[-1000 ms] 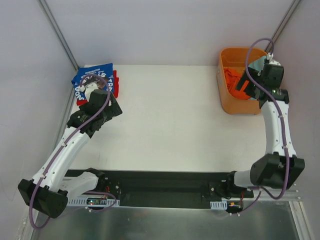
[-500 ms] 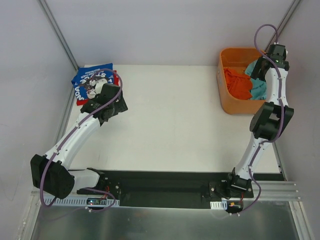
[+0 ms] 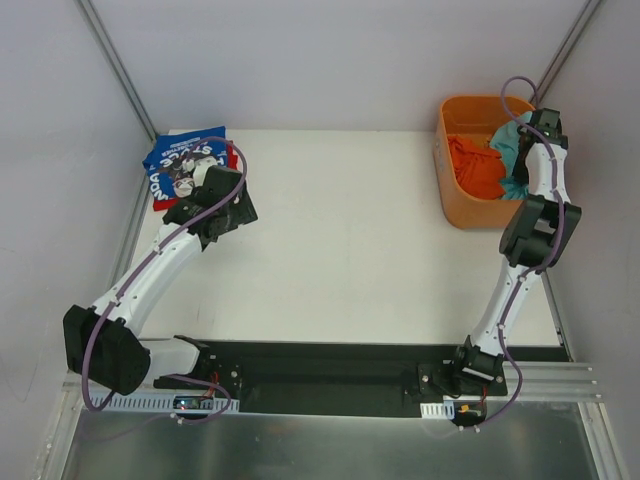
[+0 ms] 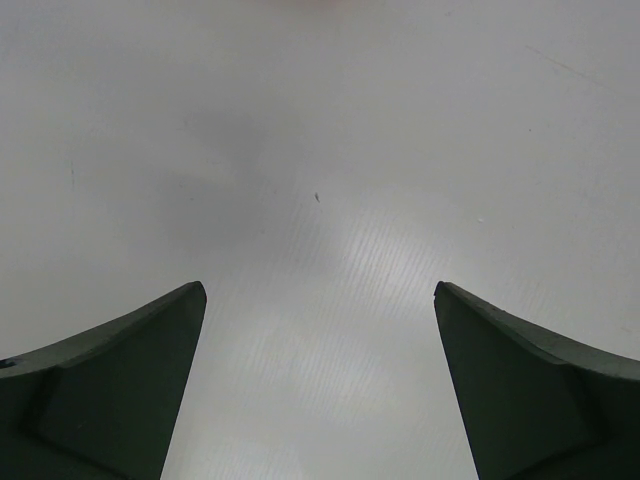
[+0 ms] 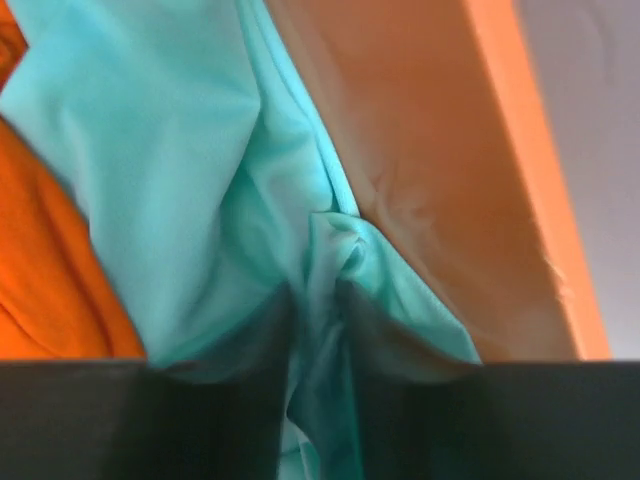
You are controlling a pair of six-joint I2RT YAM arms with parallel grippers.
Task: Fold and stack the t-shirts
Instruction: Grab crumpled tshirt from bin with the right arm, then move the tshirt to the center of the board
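Upper right of the overhead view, the right gripper [image 5: 318, 400] is down in the orange tub [image 3: 445, 150], its fingers pinched onto a fold of the mint-teal t-shirt [image 5: 180, 170] — a firm bite of cloth. At upper left, the left gripper [image 4: 320, 400] hangs spread wide above the bare table [image 4: 320, 150], holding nothing — just beside the royal-blue t-shirt [image 3: 185, 152], which lies on the red t-shirt [image 3: 160, 203].

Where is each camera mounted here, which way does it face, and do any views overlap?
Top external: above and behind the bases, looking down on the table; left arm and right arm both show.
Left wrist: on the left arm, facing the table; the open left gripper fills the bottom corners.
Right wrist: on the right arm, above the orange tub, facing the mint-teal t-shirt pinched in the right gripper.
Shared: top external and right wrist both show tub and shirt.
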